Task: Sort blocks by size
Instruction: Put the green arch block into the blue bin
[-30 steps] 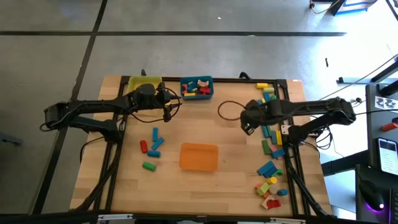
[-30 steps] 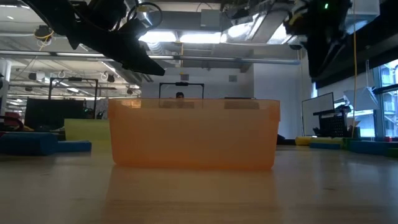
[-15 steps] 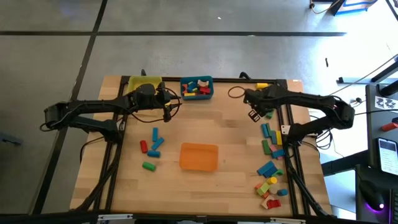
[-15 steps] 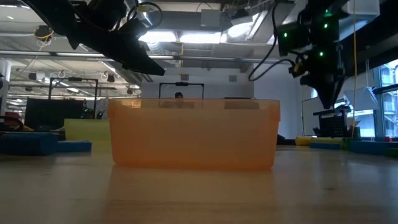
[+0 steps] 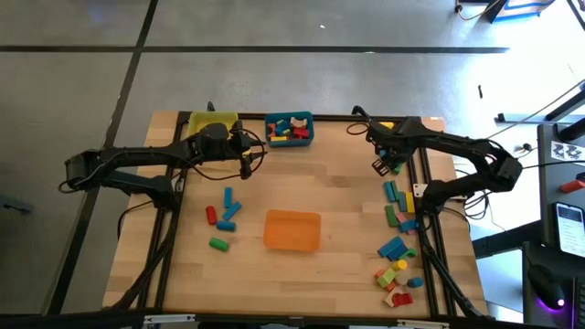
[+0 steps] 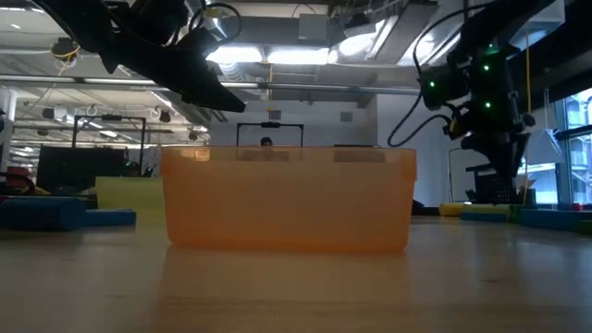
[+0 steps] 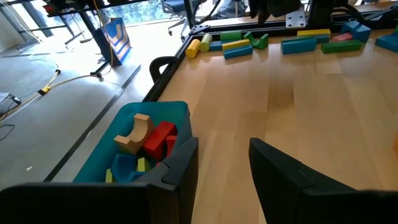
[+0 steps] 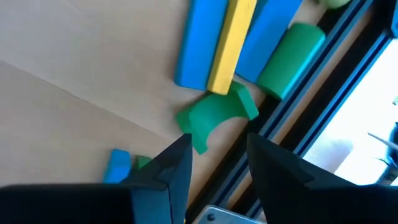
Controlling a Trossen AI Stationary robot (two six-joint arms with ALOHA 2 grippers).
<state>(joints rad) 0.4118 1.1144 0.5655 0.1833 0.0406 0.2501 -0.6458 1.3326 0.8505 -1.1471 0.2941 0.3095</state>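
Wooden blocks lie in two groups: a long column (image 5: 397, 206) along the table's right edge and a few (image 5: 225, 210) at mid-left. The teal bin (image 5: 289, 129) at the far edge holds several blocks (image 7: 149, 137). My right gripper (image 5: 382, 165) hangs open, pointing steeply down, above the far end of the right column. Its fingers stand over a green arch block (image 8: 214, 117), beside a yellow bar (image 8: 230, 43) and blue blocks (image 8: 199, 43). My left gripper (image 5: 247, 163) is open and has nothing between its fingers (image 7: 224, 155); it waits in the air next to the teal bin.
An orange bin (image 5: 292, 229) stands at the table's middle, toward the near edge, and a yellow bin (image 5: 212, 122) at the far left beside the teal one. A black frame rail (image 8: 292, 118) runs along the right edge, close to the blocks.
My right gripper has swung from the table's middle right toward the far right corner. It has come down and tipped more steeply downward, and now hangs over the far end of the right block column. Its fingers have stayed open.
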